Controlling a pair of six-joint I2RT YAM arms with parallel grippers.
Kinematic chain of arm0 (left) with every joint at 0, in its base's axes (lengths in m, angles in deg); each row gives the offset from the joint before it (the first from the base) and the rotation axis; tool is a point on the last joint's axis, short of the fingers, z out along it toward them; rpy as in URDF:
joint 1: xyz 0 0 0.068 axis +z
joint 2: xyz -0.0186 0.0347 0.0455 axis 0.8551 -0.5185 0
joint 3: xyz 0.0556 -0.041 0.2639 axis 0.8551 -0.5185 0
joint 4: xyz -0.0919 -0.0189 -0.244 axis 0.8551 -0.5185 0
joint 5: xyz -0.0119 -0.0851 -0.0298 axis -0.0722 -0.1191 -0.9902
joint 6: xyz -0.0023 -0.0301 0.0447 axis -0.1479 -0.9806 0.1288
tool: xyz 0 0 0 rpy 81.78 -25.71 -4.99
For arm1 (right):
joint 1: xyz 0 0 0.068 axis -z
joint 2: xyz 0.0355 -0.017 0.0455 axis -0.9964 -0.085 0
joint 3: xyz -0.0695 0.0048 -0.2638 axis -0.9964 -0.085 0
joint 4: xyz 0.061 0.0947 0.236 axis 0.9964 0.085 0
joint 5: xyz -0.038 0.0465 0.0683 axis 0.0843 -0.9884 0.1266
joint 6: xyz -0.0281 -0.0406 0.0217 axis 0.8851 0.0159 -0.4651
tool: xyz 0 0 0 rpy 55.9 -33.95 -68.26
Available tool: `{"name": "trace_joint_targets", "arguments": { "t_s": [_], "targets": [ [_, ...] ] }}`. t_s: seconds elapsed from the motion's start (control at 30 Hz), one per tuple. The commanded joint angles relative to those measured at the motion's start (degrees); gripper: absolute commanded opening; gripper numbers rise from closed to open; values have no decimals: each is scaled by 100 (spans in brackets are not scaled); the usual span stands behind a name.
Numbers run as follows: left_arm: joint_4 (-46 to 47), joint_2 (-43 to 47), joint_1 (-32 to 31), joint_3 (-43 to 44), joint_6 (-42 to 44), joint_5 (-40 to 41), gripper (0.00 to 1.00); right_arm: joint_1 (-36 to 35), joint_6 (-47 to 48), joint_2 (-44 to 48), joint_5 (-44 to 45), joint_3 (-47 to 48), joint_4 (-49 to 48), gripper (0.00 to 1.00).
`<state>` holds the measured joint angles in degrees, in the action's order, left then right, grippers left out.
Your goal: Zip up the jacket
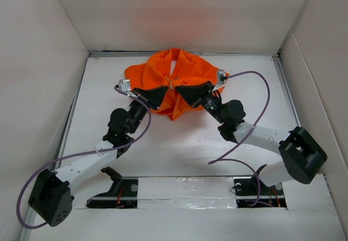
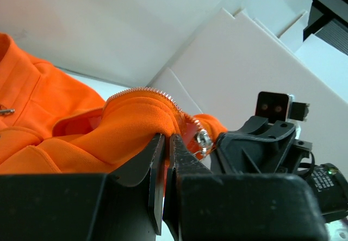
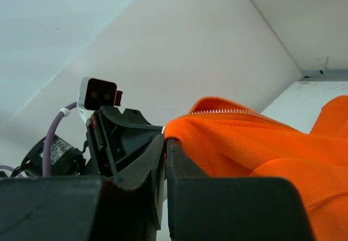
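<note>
The orange jacket (image 1: 179,72) lies bunched at the back of the table. My left gripper (image 1: 165,92) and right gripper (image 1: 181,90) meet nose to nose at its zipper. In the left wrist view the left gripper (image 2: 167,139) is shut on a fold of the jacket (image 2: 109,132) beside the silvery zipper teeth (image 2: 142,91), with a metal slider (image 2: 203,139) just right of the jaws. In the right wrist view the right gripper (image 3: 166,141) is shut on the jacket's edge (image 3: 228,143), below the zipper teeth (image 3: 239,110). The jacket's lower part is hidden under the folds.
White walls (image 1: 43,61) enclose the table on the left, back and right. Purple cables (image 1: 261,88) loop from both arms. Bare white tabletop (image 1: 179,148) lies between the jacket and the arm bases (image 1: 185,189).
</note>
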<state>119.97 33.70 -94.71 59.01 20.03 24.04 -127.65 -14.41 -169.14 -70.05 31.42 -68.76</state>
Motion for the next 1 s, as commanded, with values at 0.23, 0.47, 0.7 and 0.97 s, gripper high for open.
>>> {"name": "trace_joint_targets", "arguments": {
  "t_s": [0.23, 0.47, 0.7, 0.97],
  "targets": [
    [805, 222, -27, -111, -150, -352, 0, -72, 39, 41, 273, -15, -807, 0],
    [849, 328, -27, -208, -185, -299, 0, -72, 100, 94, 353, -120, -877, 0],
    [876, 372, -27, -216, -159, -273, 0, -124, 118, 121, 370, -208, -859, 0],
    [902, 302, -27, -216, -185, -326, 0, -125, 109, 94, 353, -234, -912, 0]
  ]
}}
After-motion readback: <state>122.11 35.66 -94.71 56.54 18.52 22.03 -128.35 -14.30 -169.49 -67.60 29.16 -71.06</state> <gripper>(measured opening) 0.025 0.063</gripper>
